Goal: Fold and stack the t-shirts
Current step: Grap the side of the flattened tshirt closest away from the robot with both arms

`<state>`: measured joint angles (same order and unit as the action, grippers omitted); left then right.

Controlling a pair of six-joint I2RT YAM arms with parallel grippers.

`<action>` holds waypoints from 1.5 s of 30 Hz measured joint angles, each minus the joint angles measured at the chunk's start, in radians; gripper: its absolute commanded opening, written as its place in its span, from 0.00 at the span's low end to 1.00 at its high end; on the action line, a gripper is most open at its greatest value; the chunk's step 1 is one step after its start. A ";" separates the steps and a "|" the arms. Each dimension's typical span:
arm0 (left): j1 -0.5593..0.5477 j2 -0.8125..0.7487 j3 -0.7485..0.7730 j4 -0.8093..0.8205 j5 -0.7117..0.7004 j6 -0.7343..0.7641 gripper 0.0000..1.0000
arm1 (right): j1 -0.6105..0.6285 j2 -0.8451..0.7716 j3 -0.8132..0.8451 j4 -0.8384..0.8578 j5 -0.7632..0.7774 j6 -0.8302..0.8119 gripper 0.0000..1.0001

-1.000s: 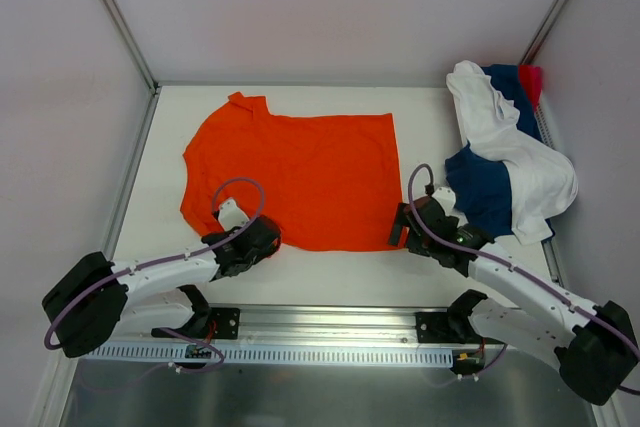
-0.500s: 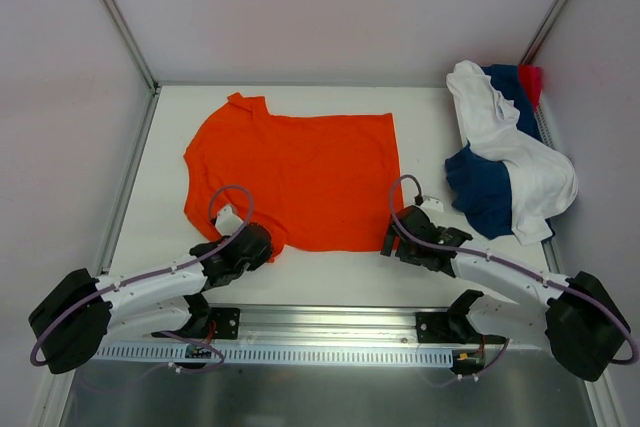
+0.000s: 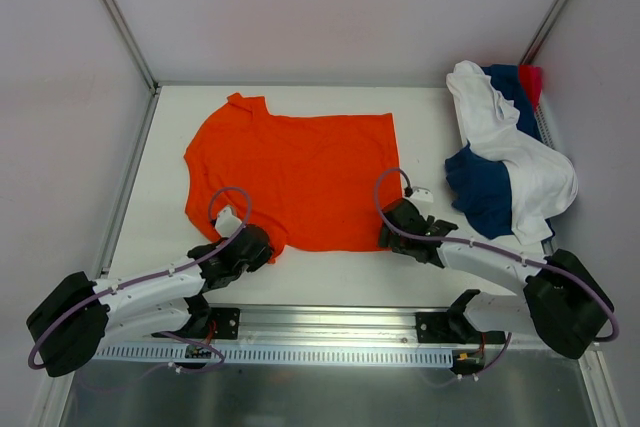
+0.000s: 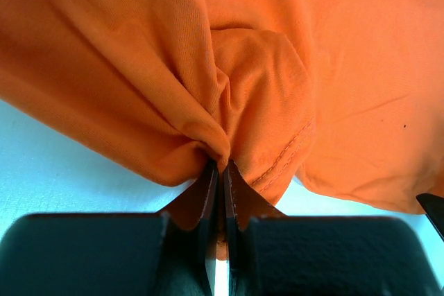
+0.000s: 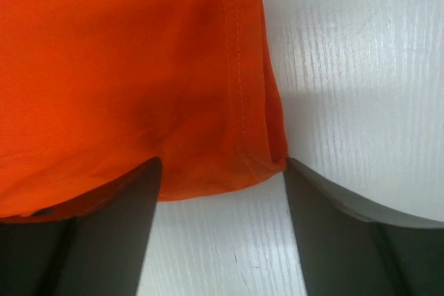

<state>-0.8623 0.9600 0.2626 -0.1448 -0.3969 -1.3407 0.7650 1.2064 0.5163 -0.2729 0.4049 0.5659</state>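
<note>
Heap at the far right corner of the white table: crumpled white cloth t-shirt over navy blue t-shirt, with a red-pink t-shirt barely showing behind. It is close beside the right arm but blocks nothing. The bright orange cloth t-shirt lies spread flat mid-table, with few wrinkles. The left gripper is clamped tight on the bunched near-left hem. On the right gripper, jaws parted, straddling the near-right hem corner, cloth unpinched.
</note>
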 measured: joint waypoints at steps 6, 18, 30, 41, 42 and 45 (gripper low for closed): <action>0.000 0.002 0.000 0.001 0.000 0.001 0.00 | 0.000 0.027 0.006 0.000 0.026 -0.023 0.10; 0.000 -0.024 0.071 -0.151 0.095 0.125 0.00 | 0.000 0.019 0.008 -0.027 0.035 -0.016 0.01; 0.000 -0.029 0.275 -0.414 0.127 0.294 0.00 | 0.000 -0.014 0.093 -0.142 0.064 -0.033 0.00; 0.067 -0.049 0.351 -0.555 0.043 0.415 0.00 | -0.019 0.018 0.224 -0.178 0.115 -0.100 0.01; 0.082 -0.050 0.358 -0.562 0.037 0.435 0.00 | -0.028 0.024 0.235 -0.180 0.117 -0.107 0.00; 0.119 -0.054 0.375 -0.577 0.019 0.475 0.00 | -0.053 0.044 0.264 -0.182 0.122 -0.127 0.01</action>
<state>-0.7433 0.9058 0.6376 -0.7216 -0.3775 -0.8661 0.7124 1.2503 0.7807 -0.4549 0.5270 0.4389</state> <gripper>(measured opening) 0.017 0.021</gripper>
